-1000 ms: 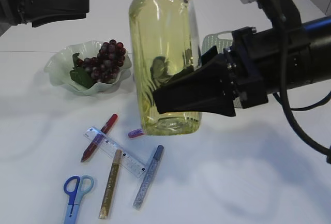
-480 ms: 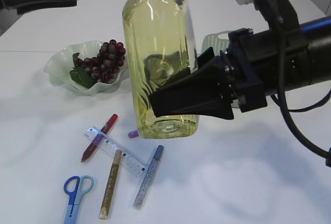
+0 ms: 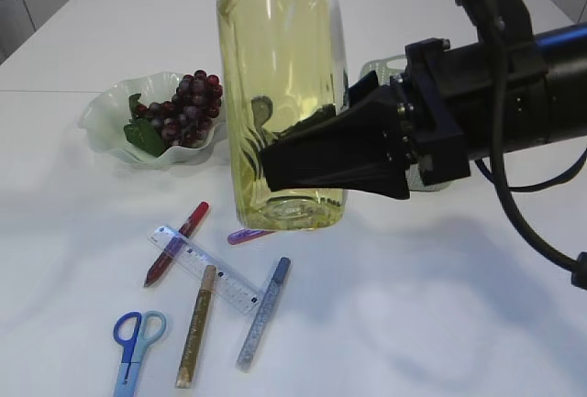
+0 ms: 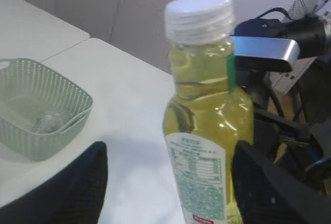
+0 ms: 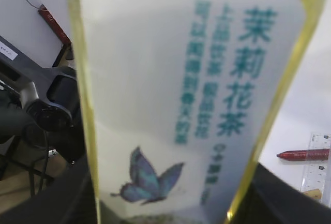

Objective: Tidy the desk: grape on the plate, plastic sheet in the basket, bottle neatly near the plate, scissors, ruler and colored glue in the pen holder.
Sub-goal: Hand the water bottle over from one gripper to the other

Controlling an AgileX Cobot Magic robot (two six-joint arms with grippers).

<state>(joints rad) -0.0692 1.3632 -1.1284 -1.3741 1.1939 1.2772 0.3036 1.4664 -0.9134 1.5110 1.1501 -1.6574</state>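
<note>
Bottle (image 3: 280, 94) of yellow tea, upright, lifted clear of the table, clamped in my right gripper (image 3: 303, 154) beside the plate (image 3: 110, 126) of grapes (image 3: 188, 108). My left gripper (image 4: 165, 193) stands wide apart, empty.

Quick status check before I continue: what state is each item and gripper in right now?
Bottle: capped, upright, held off the table.
Right gripper: closed on the bottle.
Left gripper: open, its fingers short of the bottle.
Grapes: on the plate.
Basket: upright, clear plastic sheet inside.
Scissors: closed, flat on table.
Ruler: lying across glue pens.
</note>
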